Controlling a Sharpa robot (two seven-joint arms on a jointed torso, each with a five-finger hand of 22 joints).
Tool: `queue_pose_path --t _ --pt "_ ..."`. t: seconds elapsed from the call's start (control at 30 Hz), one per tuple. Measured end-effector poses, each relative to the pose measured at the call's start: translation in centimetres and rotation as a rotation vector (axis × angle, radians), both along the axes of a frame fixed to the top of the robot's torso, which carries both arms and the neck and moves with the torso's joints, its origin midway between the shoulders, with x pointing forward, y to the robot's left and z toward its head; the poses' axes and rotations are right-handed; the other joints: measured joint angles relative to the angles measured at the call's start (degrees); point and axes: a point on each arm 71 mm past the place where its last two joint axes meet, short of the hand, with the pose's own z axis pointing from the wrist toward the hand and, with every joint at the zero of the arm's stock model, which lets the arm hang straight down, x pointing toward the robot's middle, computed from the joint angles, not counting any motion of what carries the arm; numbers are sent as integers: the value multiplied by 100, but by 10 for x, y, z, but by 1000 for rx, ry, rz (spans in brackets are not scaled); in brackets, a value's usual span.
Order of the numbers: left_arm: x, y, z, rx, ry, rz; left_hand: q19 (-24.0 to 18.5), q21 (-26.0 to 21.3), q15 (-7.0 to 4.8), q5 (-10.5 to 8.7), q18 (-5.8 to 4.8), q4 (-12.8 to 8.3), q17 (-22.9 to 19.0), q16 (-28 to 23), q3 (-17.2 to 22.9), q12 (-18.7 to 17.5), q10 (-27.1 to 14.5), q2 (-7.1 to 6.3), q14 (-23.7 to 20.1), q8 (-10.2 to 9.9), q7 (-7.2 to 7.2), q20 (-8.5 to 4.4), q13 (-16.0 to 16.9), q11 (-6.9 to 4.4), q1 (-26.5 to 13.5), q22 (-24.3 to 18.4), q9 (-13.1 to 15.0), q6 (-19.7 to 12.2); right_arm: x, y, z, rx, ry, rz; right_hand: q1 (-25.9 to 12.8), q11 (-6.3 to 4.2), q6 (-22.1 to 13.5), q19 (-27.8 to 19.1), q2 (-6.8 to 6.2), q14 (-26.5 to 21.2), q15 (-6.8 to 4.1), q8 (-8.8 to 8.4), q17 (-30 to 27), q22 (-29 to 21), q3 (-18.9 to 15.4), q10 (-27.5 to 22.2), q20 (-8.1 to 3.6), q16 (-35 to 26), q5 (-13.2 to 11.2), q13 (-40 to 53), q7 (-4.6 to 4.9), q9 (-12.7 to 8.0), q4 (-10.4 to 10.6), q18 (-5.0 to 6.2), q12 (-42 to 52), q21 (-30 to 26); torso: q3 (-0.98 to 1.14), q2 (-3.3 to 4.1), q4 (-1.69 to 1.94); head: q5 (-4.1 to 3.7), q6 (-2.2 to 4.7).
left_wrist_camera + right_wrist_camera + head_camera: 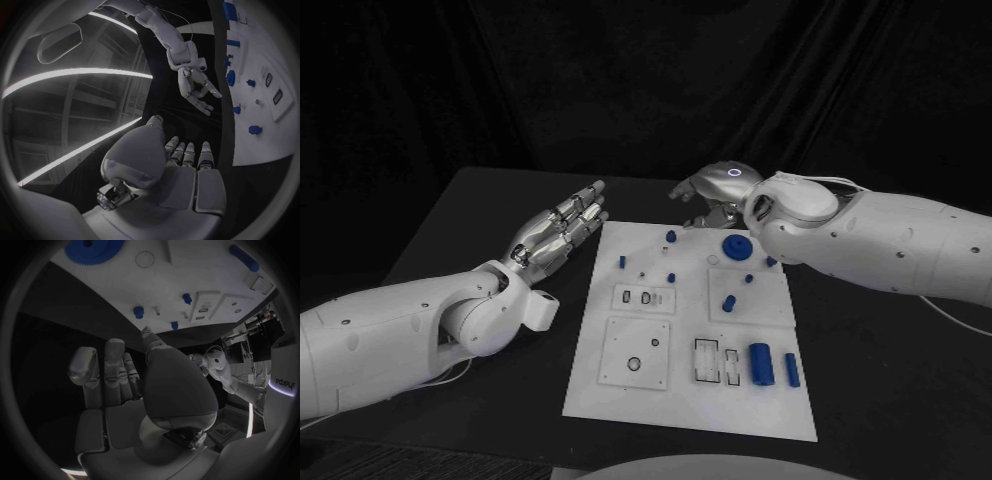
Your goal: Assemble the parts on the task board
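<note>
Task board (687,395) on black table (473,215) | dark curtain (589,80) behind | both robot hands released, left fingers apart, right partly curled

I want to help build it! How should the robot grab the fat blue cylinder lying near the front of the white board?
Probably across its middle, from above. The blue cylinder lies flat on the task board, long side pointing toward the robot, so its round sides face left and right with open board beside them. The right hand, empty with partly curled fingers, looks the nearer side.

Dark lettering on the robot's pale arm, reading "sharpa"
</note>
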Motion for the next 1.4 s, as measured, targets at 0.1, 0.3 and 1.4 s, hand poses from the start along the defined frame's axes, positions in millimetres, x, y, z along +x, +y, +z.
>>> queue_pose_path --t 0.1,0.3,1.4 --pt "0 4 0 5 -2 13 10 0 -42 -94 0 29 0 0 -43 0 0 -67 -2 -26 -358 -78 0 0 -67 0 -30 -227 -9 -15 14 12 -14 -4 -11 -14 -115 0 11 0 0 0 -20 0 -6 49 0 0 0 7 -5 -10 7 0 23 0 -3 -1 -6 0 12" --pt "0 10 0 26 -11 57 8 0 -143 -340 -1 28 1 0 -158 0 1 -78 1 -49 -681 -300 1 -73 -187 0 -54 -424 -19 -44 18 5 2 -50 -39 -21 -150 0 38 0 1 0 -18 13 -23 98 0 0 0 7 10 -15 23 0 23 0 -12 0 -45 12 39" --pt "6 25 0 96 -45 193 0 0 -47 -524 -99 29 -2 0 -331 0 7 -6 9 -99 -917 -246 1 75 -433 2 -100 -633 -25 -98 -20 -81 129 -246 -559 -440 777 855 219 623 -212 313 3325 444 -488 2998 -230 3197 958 6085 -22 1078 301 -274 6507 1558 -19 4 -55 -92 10"
